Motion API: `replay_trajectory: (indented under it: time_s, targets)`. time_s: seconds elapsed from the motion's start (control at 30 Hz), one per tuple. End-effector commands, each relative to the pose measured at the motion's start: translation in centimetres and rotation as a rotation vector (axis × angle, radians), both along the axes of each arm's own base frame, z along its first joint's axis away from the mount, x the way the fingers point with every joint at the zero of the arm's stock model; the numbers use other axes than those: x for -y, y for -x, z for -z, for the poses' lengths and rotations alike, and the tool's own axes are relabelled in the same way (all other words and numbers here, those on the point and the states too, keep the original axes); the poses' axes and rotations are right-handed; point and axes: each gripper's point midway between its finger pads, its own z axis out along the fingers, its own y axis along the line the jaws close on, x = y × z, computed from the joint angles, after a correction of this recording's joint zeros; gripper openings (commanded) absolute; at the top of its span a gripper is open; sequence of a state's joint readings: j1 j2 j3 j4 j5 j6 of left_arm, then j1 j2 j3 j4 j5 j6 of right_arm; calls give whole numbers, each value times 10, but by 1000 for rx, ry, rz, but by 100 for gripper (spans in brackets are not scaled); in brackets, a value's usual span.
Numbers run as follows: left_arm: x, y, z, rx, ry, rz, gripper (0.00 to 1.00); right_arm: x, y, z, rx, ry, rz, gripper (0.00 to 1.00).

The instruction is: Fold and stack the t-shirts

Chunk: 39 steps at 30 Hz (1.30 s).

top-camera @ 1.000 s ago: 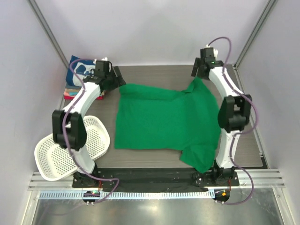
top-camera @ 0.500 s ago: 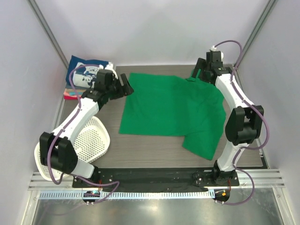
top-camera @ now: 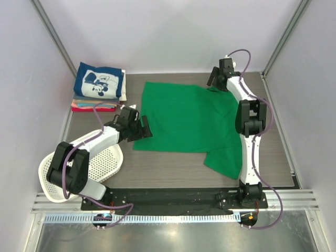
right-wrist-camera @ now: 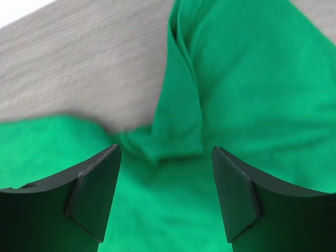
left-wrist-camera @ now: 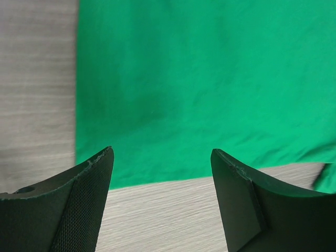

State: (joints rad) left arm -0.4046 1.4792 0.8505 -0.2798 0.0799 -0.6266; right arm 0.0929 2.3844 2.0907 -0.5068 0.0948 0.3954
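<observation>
A bright green t-shirt (top-camera: 189, 118) lies spread flat on the table. A folded stack with the navy cartoon-print tee (top-camera: 100, 81) on top and red-pink cloth (top-camera: 89, 106) under it sits at the back left. My left gripper (top-camera: 144, 127) is open and empty at the shirt's near left corner; in the left wrist view the shirt's hem (left-wrist-camera: 173, 105) lies just beyond the jaws. My right gripper (top-camera: 215, 84) is open and empty over the far right sleeve, which is bunched and folded (right-wrist-camera: 181, 121) in the right wrist view.
A white perforated basket (top-camera: 79, 168) lies tilted at the front left, under the left arm. The shirt's near right sleeve (top-camera: 226, 160) hangs toward the right arm's base. Metal frame posts and grey walls close in the table at the back and sides.
My left gripper has swung from the back left near the stack down to the shirt's near left corner. My right gripper has shifted a little left over the far right sleeve.
</observation>
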Motion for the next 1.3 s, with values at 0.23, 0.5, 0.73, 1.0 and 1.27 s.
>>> replay_trajectory:
  time_s: [0.23,0.5,0.73,1.0,1.27]
  targets:
    - [-6,5,6,61,44,-37,74,7,-55,-11,135,35,30,70]
    - [-4,2,12,44,90,-30,68,-1,-59,17,114,-13,26,68]
    - [-4,4,12,55,102,-31,63,-19,-61,1,148,-56,6,67]
    - [-5,4,12,63,113,-40,60,-112,-102,-77,464,-514,-201,69]
    - [-7,5,11,70,115,-50,57,-139,-74,-228,827,-750,-465,74]
